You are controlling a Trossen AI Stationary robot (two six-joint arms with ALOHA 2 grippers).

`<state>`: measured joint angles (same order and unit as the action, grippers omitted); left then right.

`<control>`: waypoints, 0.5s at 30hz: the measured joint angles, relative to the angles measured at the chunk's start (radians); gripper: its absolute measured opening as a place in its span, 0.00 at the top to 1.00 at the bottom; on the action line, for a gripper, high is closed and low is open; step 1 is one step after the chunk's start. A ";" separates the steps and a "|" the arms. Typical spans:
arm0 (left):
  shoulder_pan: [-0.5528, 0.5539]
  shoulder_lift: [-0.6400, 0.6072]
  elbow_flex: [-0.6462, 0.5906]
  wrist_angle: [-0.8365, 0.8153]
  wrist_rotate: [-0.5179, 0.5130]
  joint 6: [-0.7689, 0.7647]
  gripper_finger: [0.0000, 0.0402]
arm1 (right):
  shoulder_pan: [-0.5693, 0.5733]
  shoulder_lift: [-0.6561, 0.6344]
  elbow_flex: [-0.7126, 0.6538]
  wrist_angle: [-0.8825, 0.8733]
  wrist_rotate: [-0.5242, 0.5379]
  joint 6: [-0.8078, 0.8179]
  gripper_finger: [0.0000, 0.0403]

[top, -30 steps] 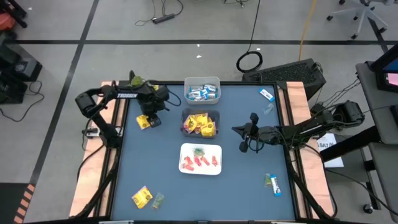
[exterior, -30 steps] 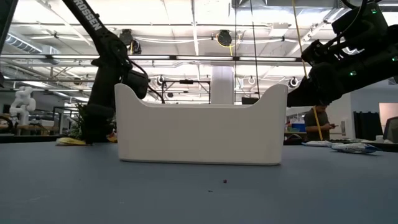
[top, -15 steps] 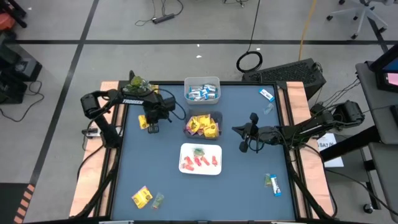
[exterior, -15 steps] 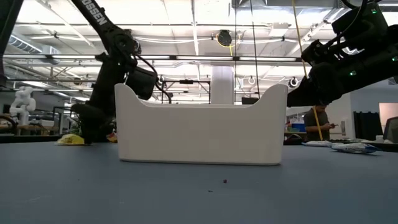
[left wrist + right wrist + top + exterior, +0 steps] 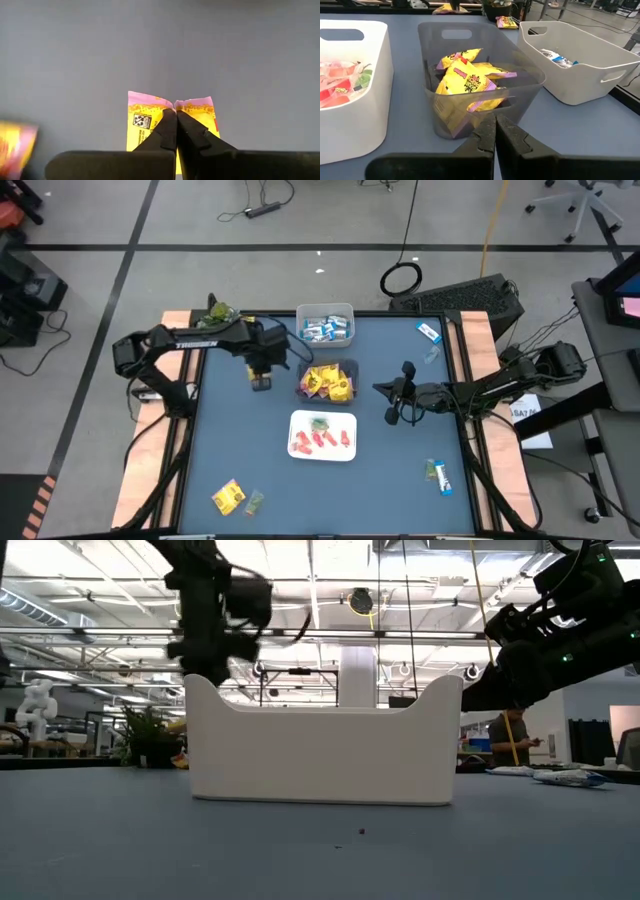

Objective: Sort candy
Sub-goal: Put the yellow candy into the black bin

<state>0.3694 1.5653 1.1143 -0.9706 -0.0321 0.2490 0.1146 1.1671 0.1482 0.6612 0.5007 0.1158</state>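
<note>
A yellow square candy packet (image 5: 145,125) hangs over the blue table (image 5: 230,440), with my left gripper (image 5: 262,381) shut on it just left of the clear bin (image 5: 346,368) of yellow packets. In the high view the gripper hides the packet. My right gripper (image 5: 379,388) waits shut to the right of that clear bin (image 5: 530,75), touching nothing. The far white bin (image 5: 325,311) holds blue-and-white bars. The near white bin (image 5: 322,453) holds red and green pieces. My left gripper pinches the middle of the packet's purple-tinted edge (image 5: 186,104) between its two fingers, and the wrapper puckers there. The fingers point straight down from above. The packet hangs below them, clear of the table.
Loose candy lies about: a yellow packet (image 5: 228,498) and a green piece (image 5: 254,500) near left, blue bars at far right (image 5: 428,332) and near right (image 5: 440,478). A green leafy plant (image 5: 220,312) sits at the far left corner. In the low view the near white bin (image 5: 325,755) fills the middle.
My left gripper has taken hold of the yellow packet that lay left of the clear bin. It has risen and swung toward the table's right, toward that bin. The packet has left the table and hangs lifted clear. My right arm has kept still.
</note>
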 joint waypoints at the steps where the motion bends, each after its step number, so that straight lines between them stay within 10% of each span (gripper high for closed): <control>1: -0.005 -0.006 0.008 0.046 0.031 -0.009 1.00 | 0.000 0.000 0.000 0.000 0.000 0.000 1.00; 15: -0.104 0.008 0.024 0.576 0.198 -0.086 1.00 | 0.000 0.000 0.000 0.000 0.000 -0.001 1.00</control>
<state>0.2651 1.5730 1.1383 -0.3945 0.1661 0.1633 0.1149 1.1671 0.1482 0.6609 0.5011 0.1150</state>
